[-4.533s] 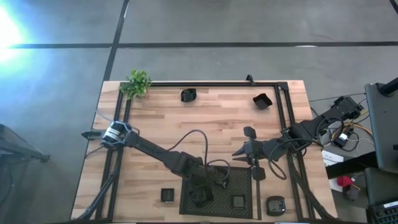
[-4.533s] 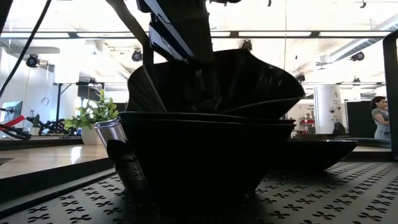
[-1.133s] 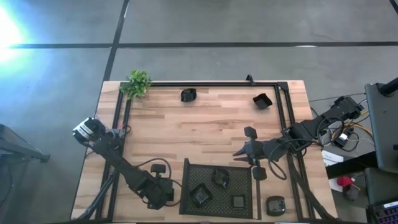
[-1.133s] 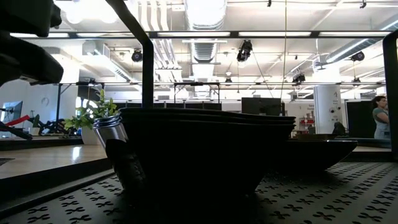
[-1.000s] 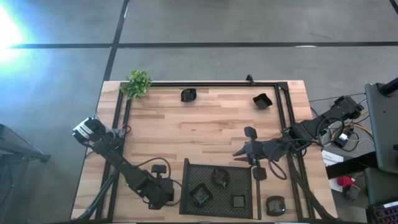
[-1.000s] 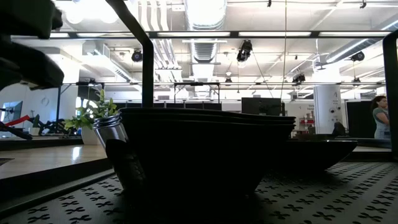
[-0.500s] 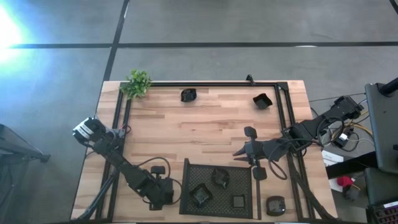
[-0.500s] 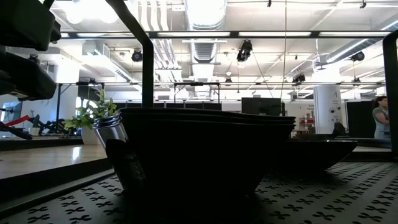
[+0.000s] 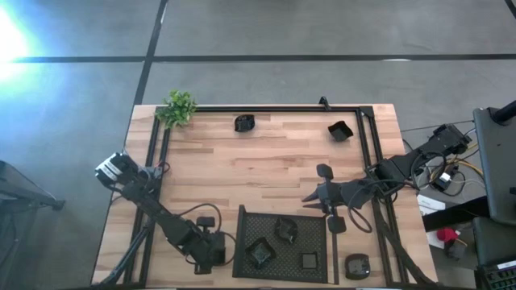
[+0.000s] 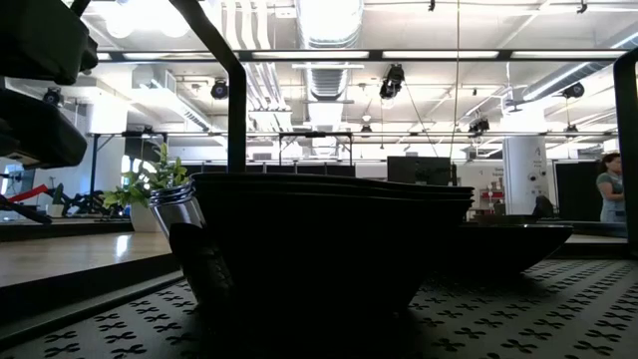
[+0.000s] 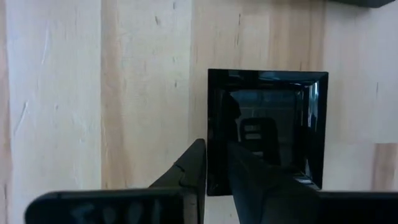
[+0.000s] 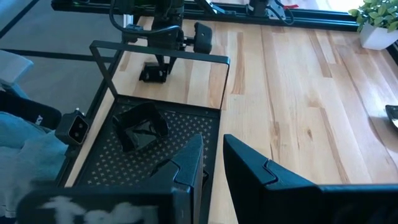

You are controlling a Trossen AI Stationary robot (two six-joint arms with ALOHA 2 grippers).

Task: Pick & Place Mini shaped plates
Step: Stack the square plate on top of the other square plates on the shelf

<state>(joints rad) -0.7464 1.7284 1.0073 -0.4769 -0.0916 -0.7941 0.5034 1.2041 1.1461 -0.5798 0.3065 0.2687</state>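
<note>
A square black mini plate (image 11: 267, 134) lies flat on the wood just left of the black mesh tray (image 9: 278, 272). My left gripper (image 11: 216, 149) points down over it, only slightly open. One finger stands outside the plate's rim and one inside. In the high view the gripper (image 9: 211, 254) covers that plate. More than three mini plates (image 9: 260, 252) (image 9: 285, 229) (image 9: 308, 260) lie in the tray. Others rest on the table at the far edge (image 9: 244, 122) (image 9: 340, 130) and near right (image 9: 357, 264). My right gripper (image 12: 213, 146) hangs open above the table beside the tray (image 9: 306, 197) and holds nothing. My left gripper comes from above, its fingers (image 11: 194, 165) astride one side rim (image 11: 211, 124) of the square plate. The plate lies flat on the table. Whether the fingers touch the rim, I cannot tell.
A small green plant (image 9: 178, 106) stands at the far left corner. A black frame (image 9: 266, 109) runs round the table's edges. The tray's raised wire handle (image 12: 161, 56) stands between the tray and the left arm. Bare wood lies across the middle of the table.
My left gripper has moved from over the tray and down over the square plate. In the low view its dark body now sits at the left edge. One plate has come down onto the stack in the tray.
</note>
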